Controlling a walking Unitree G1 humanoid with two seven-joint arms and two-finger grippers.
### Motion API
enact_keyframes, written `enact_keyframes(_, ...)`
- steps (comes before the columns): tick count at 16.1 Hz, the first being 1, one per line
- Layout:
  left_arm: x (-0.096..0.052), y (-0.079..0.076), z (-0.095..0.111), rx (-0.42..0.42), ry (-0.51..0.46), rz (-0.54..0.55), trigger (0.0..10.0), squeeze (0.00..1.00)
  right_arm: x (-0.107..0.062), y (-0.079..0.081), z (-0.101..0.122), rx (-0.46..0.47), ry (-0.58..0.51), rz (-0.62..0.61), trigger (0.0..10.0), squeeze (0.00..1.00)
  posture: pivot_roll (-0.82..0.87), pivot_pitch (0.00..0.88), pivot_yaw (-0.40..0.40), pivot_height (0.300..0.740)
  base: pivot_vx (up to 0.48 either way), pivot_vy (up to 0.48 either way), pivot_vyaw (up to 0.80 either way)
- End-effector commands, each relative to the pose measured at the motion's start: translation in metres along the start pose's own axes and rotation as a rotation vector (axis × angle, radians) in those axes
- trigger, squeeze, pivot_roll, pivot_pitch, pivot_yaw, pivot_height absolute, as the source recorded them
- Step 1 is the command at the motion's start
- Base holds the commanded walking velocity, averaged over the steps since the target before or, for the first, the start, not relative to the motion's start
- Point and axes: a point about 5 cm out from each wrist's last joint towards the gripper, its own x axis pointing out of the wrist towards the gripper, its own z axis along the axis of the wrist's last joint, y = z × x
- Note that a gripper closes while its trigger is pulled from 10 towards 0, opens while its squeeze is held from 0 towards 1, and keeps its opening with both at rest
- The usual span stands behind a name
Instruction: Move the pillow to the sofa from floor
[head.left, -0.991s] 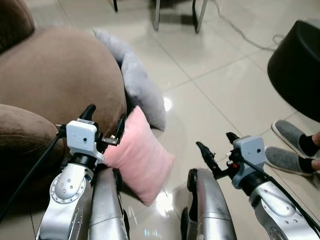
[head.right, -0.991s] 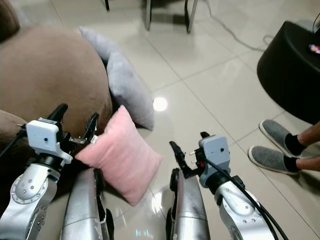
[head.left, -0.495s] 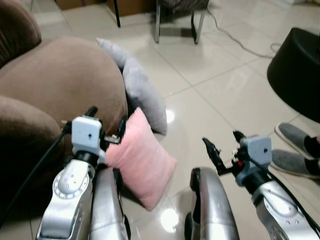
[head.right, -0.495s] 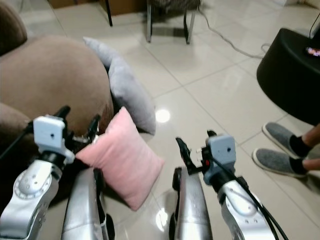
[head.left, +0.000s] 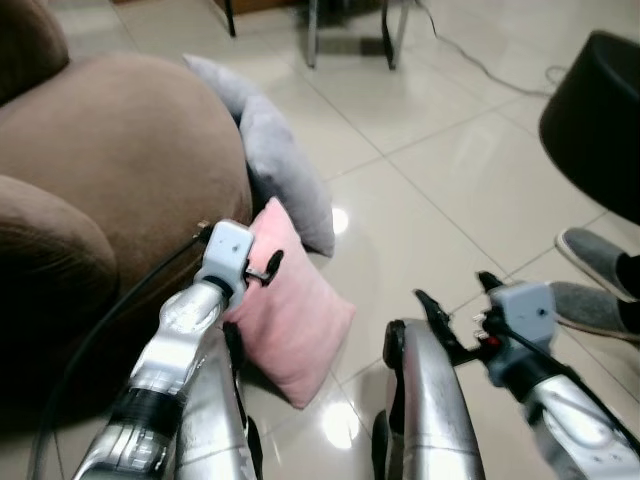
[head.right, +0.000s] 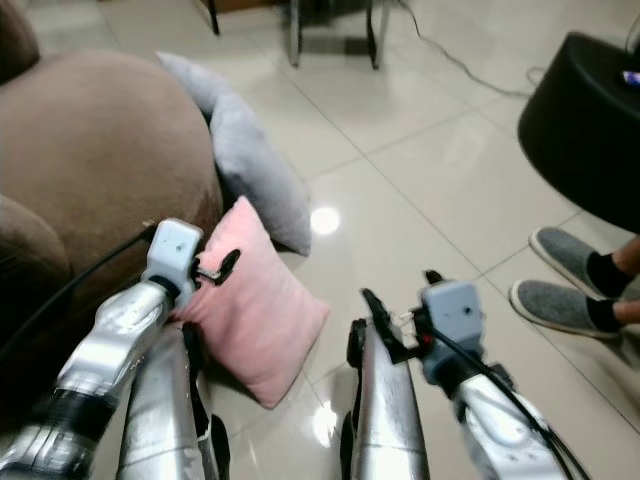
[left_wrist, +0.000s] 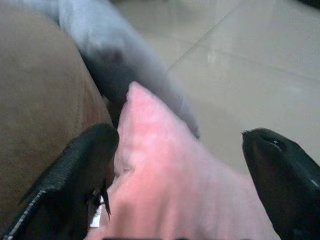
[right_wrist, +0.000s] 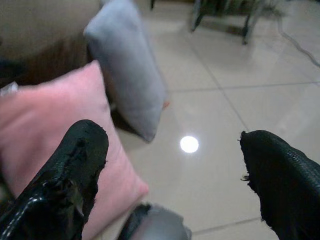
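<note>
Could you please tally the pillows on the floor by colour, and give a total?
Pink pillow: 1
Grey pillow: 2
Total: 3

Pink pillow (head.left: 290, 320), grey pillows (head.left: 275, 160), brown sofa (head.left: 110, 150), glossy beige tile floor (head.left: 450, 180), my black fingers (left_wrist: 75, 185).

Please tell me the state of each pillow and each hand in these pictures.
pink pillow: standing on one corner on the floor, leaning on the sofa
grey pillows: on the floor, leaning on the sofa
left hand: open, fingers astride the pink pillow's top
right hand: open, holding nothing
</note>
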Motion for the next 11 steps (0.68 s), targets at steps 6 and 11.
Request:
enact_keyframes(6,0.005,0.021,-0.051,0.051,0.244,0.095,10.0,0.00,-0.026,-0.008,0.008,-0.034,0.049,0.012,10.0,0.00,-0.14,0.307,-0.034,0.451,0.000,0.000,0.00)
enact_keyframes(11,0.006,0.057,-0.027,-0.011,0.066,0.286,10.0,0.00,-0.044,-0.007,0.017,-0.034,0.073,0.004,10.0,0.00,-0.16,0.375,-0.055,0.451,0.000,0.000,0.00)
